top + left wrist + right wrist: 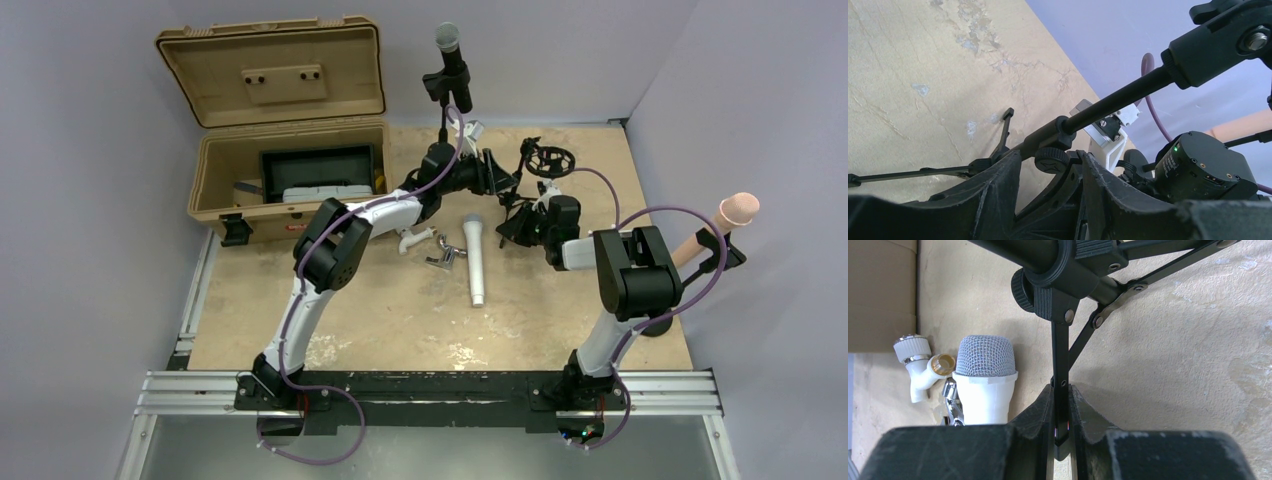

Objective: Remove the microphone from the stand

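A black microphone (448,50) with a grey mesh head stands upright in the clip of a black tripod stand (444,118) at the back of the table. My left gripper (498,178) is at the stand's hub. In the left wrist view its jaws (1050,156) stand apart on either side of the hub knob (1052,160), with table showing between. The pole (1118,97) rises to the clip (1218,45); the microphone itself is out of that view. My right gripper (516,228) (1060,390) is shut on a thin tripod leg (1060,350).
A white microphone (476,258) (984,375) lies on the table beside a white pipe fitting (413,240) (920,367) and a metal fitting (445,258). An open tan case (290,150) stands at the back left. A black shock mount (550,158) and a pink-headed microphone (735,212) are on the right.
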Controlling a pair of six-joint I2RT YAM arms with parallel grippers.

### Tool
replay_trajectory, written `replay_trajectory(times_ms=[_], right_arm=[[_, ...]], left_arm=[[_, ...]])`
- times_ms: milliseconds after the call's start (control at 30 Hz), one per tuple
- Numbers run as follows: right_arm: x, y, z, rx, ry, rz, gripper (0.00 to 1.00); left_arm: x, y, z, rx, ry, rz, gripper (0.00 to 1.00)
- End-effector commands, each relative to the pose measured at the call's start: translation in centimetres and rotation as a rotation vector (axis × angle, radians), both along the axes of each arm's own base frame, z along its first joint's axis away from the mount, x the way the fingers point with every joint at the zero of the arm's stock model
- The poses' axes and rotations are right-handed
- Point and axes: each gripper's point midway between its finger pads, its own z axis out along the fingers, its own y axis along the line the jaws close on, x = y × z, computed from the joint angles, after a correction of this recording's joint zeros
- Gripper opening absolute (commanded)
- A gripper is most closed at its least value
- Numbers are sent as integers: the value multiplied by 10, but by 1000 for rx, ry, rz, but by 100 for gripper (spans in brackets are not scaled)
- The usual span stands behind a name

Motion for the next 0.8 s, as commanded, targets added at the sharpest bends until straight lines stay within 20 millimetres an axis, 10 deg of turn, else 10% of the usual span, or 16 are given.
replay_trajectory(times_ms=[0, 233, 400, 767], right_arm=[[11, 3, 11, -2, -45, 20, 0], [11, 3, 10, -2, -44, 22, 0], [11, 4, 11, -4, -45, 22, 0], [12, 2, 9, -13, -41, 7, 0]], left_arm=[[4, -6, 37, -72, -80, -20, 46], [5, -6, 42, -97, -39, -4, 30], [9, -2, 43, -127, 81, 37, 0], [10, 5, 45, -470, 904, 138, 0]])
